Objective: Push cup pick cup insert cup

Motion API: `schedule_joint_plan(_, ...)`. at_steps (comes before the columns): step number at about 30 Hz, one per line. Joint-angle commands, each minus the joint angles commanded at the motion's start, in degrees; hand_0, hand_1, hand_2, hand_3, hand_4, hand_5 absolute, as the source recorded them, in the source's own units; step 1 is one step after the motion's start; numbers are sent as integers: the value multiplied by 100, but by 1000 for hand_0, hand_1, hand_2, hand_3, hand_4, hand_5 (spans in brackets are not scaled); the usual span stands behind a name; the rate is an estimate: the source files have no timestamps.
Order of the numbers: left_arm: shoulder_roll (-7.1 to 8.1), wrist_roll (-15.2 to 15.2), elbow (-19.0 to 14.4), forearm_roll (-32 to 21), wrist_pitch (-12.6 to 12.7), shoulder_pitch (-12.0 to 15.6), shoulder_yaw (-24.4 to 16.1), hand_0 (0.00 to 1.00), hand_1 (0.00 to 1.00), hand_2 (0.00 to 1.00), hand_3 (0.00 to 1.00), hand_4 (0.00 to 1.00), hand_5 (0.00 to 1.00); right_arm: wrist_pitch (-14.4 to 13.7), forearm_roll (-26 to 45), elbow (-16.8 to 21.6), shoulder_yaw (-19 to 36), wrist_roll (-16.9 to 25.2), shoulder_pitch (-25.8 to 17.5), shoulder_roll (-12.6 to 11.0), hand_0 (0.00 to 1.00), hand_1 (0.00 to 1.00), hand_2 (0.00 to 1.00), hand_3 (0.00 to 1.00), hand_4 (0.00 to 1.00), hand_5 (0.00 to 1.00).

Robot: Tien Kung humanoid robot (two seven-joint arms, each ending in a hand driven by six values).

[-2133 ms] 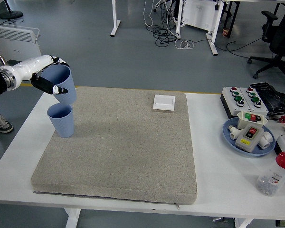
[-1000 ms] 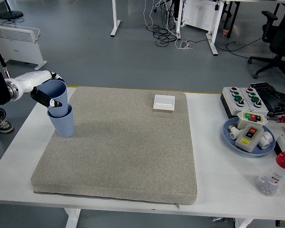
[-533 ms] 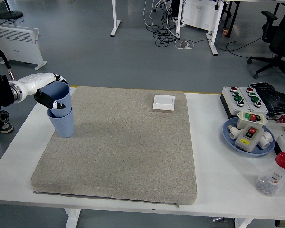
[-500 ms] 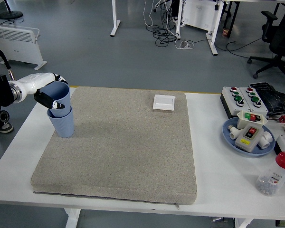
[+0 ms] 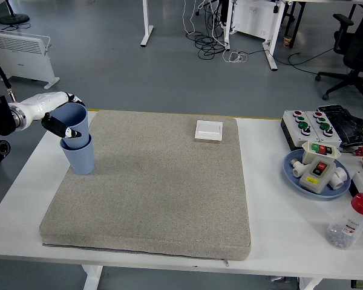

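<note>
The left hand (image 5: 59, 121) is gripping the upper blue cup (image 5: 72, 124), now only partly inserted in the lower blue cup (image 5: 78, 156) beneath it, lowered there a moment ago.

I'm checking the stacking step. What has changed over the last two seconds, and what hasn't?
The left hand lowered the upper blue cup from above and behind the lower blue cup down into it, so it is now only partway in, tilted slightly. The hand still holds the upper cup. The lower cup, grey mat, white box and button boxes stayed put.
</note>
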Motion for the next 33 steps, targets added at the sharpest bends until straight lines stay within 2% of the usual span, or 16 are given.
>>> schedule_joint_plan(1,0,7,20,-16,10,2,-5,915,930,998,851,941,354,0,1,0,0,0,0,0,744,693,680,580,180,548)
schedule_joint_plan(6,-11,-64,115,-59,106,15,4,915,930,998,851,941,354,-1,26,0,-9,4,-1,-4,744,693,680,580,180,548)
schedule_joint_plan(7,-13,-78,129,-63,124,17,6,952,972,998,964,957,377,-1,24,0,-9,4,-1,-4,744,693,680,580,181,547)
schedule_joint_plan(12,-14,-160,149,-144,234,36,-26,952,972,998,964,957,377,2,37,0,-19,6,-2,-8,744,693,680,580,181,547)
schedule_joint_plan(13,-11,-184,136,-179,263,41,-38,970,980,998,998,988,415,2,38,0,-21,6,-1,-9,745,693,680,580,180,546)
schedule_joint_plan(16,0,-283,78,-262,368,69,-83,970,980,998,998,988,415,3,41,0,-24,7,-1,-11,745,693,680,580,180,546)
schedule_joint_plan(20,12,-666,-61,-387,748,160,-142,966,968,998,995,987,435,5,39,0,-26,5,-2,-15,745,693,680,580,180,545)
schedule_joint_plan(22,8,-878,-154,-505,1014,236,-219,966,968,998,995,987,435,5,37,0,-25,4,-4,-15,745,693,680,580,180,545)
schedule_joint_plan(24,-15,-1263,-394,-891,1401,447,-518,966,968,998,995,987,435,7,36,0,-30,3,-9,-18,745,693,680,580,180,545)
schedule_joint_plan(25,-21,-1374,-459,-1082,1500,500,-618,745,738,803,663,670,418,7,39,0,-33,4,-9,-19,746,693,679,581,181,542)
schedule_joint_plan(27,-49,-1507,-661,-1465,1602,662,-877,745,738,803,663,670,418,7,38,0,-28,6,-11,-21,746,693,679,581,181,542)
schedule_joint_plan(28,-79,-1553,-869,-1757,1652,835,-1103,745,738,803,663,670,418,9,34,0,-27,7,-8,-26,746,693,679,581,181,542)
schedule_joint_plan(30,-113,-1569,-1077,-2152,1676,1006,-1318,745,738,803,663,670,418,9,39,0,-27,11,-7,-31,746,693,679,581,181,542)
schedule_joint_plan(31,-137,-1565,-1200,-2413,1692,1109,-1433,544,551,547,510,562,466,10,34,0,-24,12,-4,-35,746,693,680,581,180,542)
schedule_joint_plan(33,-185,-1544,-1466,-2841,1734,1353,-1676,544,551,547,510,562,466,12,9,0,-12,13,5,-41,746,693,680,581,180,542)
